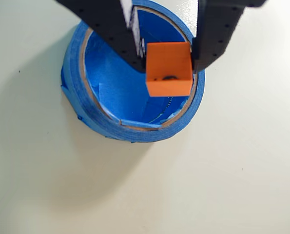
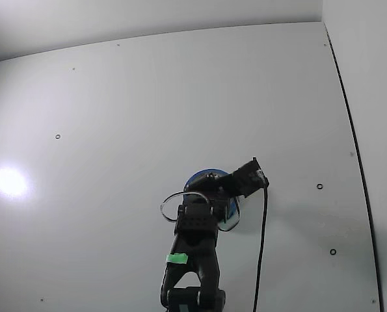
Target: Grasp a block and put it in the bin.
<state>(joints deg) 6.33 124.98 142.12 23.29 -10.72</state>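
In my wrist view the block [image 1: 169, 69] sits between the hand [image 1: 168, 58] fingers, above the bin [image 1: 130, 124], toward its right side; the bin rests on the surface [image 1: 242, 175].

The arm [image 2: 196, 257] is black, with a green tape mark [image 2: 177, 259], thin grey wire loop [image 2: 170, 198] and black cable [image 2: 263, 240]. Gripper [image 1: 168, 61] fingers are matte black plastic.

In the wrist view the block [image 1: 168, 69] showed plain orange with one dark spot low on its front face, the bin [image 1: 135, 127] was bright blue with a thin tan inner edge, the gripper [image 1: 169, 57] was black, and the table [image 1: 242, 170] was pale off-white.
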